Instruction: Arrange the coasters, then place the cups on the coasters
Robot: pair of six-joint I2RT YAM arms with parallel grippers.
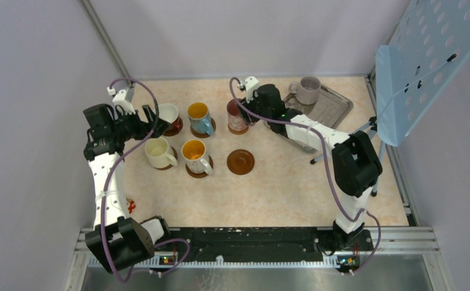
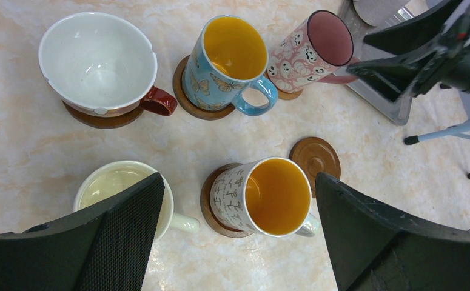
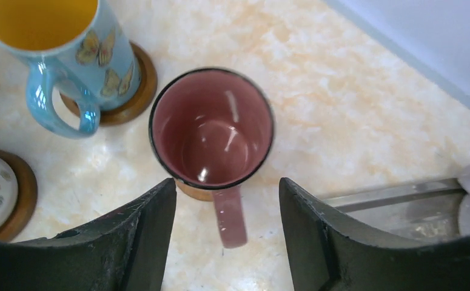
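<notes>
Right tool [image 3: 225, 194] is spread, flanking the handle of the pink mug [image 3: 211, 133], pinching nothing; left tool [image 2: 239, 182] spread too. Lilac-grey mug [image 1: 308, 90] sits on the tray [image 1: 335, 106], upper right, nearer the right arm.

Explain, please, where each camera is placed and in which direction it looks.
Top external: above and behind the robot, looking down on the table; left arm and right arm show fully.
Left wrist: on the left arm, looking down at the cream mug and bare coaster; the left gripper frames the bottom edge.
Right wrist: looking straight down into the pink mug; the right gripper flanks its handle.
Shared: the pink mug and blue butterfly mug appear in all three views.
</notes>
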